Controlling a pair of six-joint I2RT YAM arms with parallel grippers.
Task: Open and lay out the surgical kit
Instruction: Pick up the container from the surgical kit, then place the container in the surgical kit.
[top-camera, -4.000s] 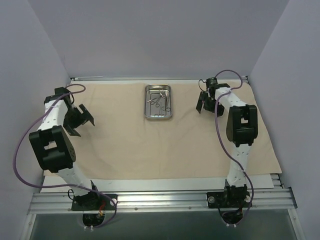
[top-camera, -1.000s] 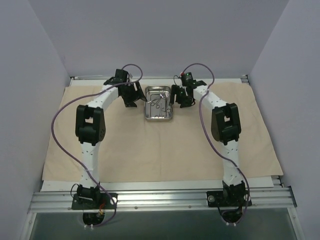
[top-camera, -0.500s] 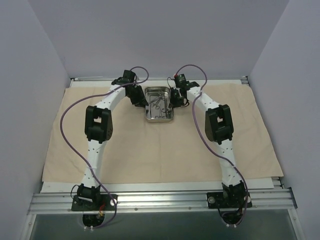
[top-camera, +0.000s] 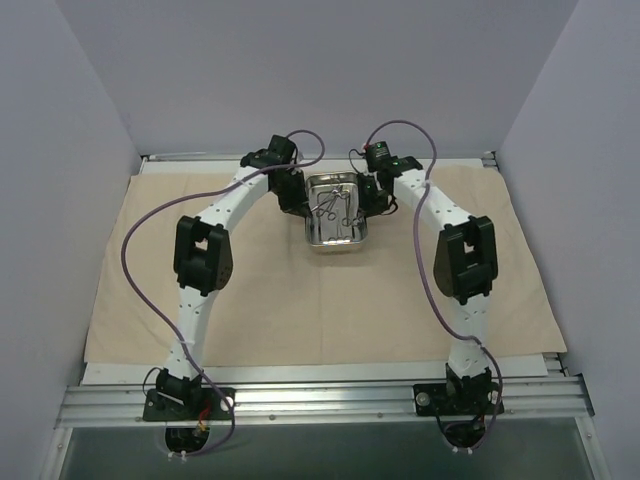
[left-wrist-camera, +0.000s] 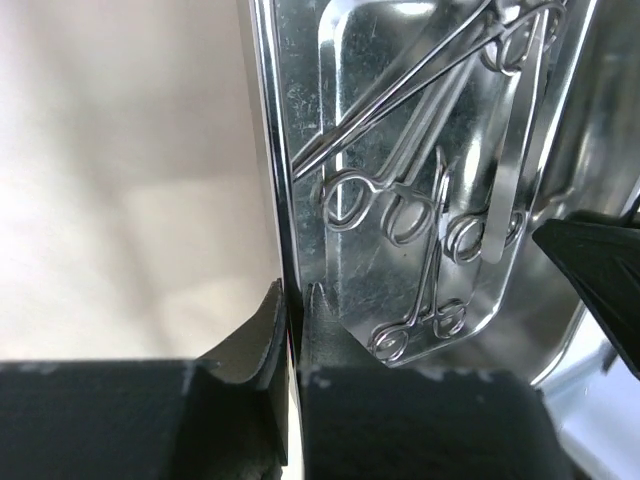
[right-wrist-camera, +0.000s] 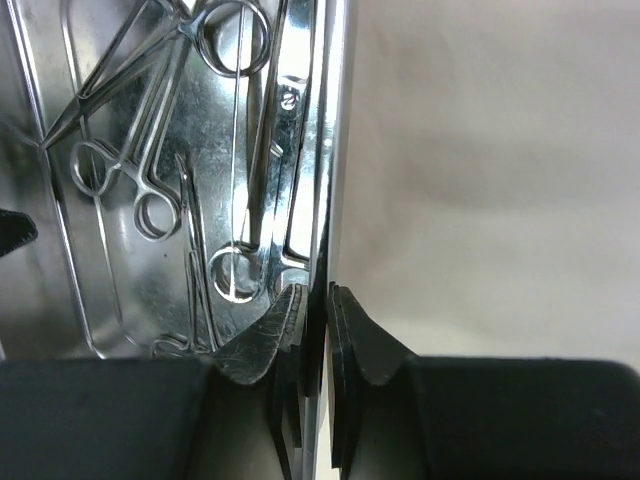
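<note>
From above: the steel tray (top-camera: 337, 236) hangs between both arms over the beige wrapping cloth (top-camera: 300, 300), left gripper (top-camera: 296, 195) at one side, right gripper (top-camera: 373, 195) at the other. Left wrist: jaws clenched on the tray's rim, forceps (left-wrist-camera: 400, 205) lying just inside. Right wrist: jaws pinching the opposite rim, forceps inside, cloth outside.

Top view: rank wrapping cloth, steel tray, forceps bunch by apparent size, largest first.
1. wrapping cloth, by far the largest
2. steel tray
3. forceps, bunched inside the tray, smallest
</note>
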